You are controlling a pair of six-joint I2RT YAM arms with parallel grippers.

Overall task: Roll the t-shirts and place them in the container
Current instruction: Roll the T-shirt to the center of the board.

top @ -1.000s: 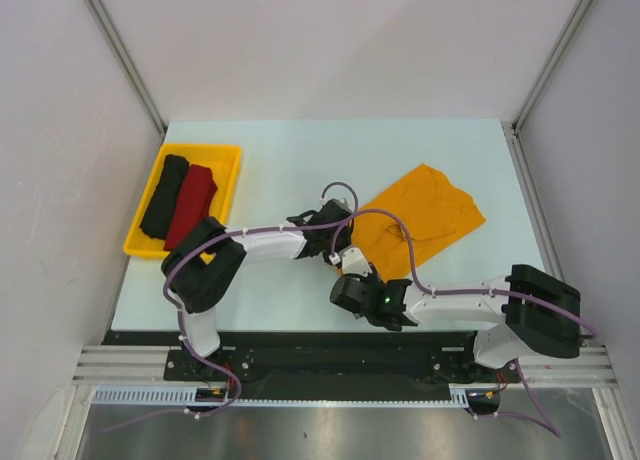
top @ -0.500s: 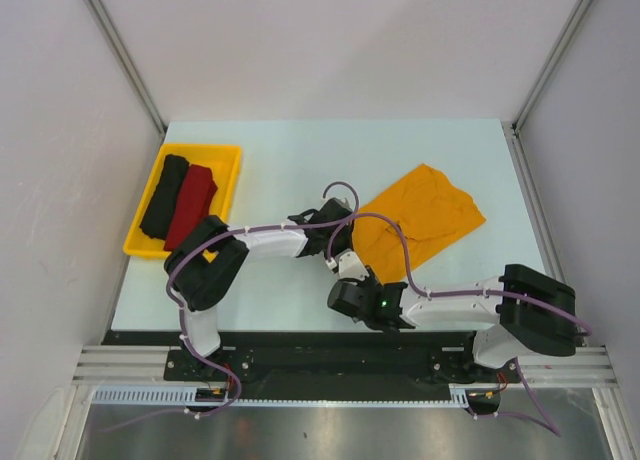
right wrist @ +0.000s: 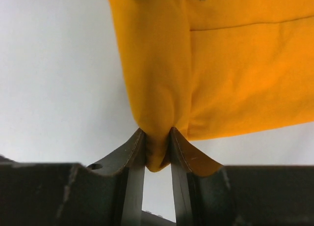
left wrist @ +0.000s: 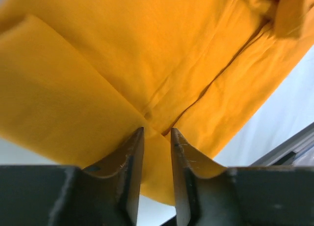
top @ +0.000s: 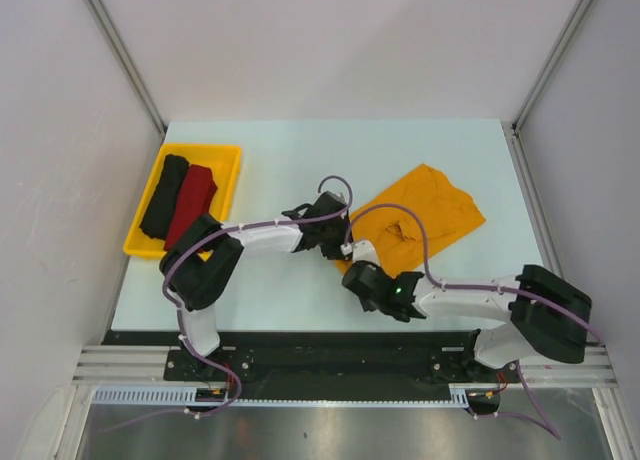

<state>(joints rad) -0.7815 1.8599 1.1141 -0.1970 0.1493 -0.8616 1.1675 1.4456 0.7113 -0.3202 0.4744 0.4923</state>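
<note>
The mustard t-shirt (top: 435, 212) lies spread on the desk (top: 300, 155) toward 3 o'clock. The left gripper (left wrist: 157, 132) is opening over a fold at its 7 o'clock corner, and the right gripper (right wrist: 157, 136) is clamped on the hem just beside it. At 9 o'clock, a black roll (top: 163, 194) and a dark red roll (top: 191, 204) touch inside the yellow tray (top: 228, 158).

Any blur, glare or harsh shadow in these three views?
Top external: even soft light, sharp, no glare on the mustard t-shirt. Left wrist: cloth crisp near the left gripper, top right corner soft. Right wrist: cloth at the right gripper slightly soft, table washed pale.
</note>
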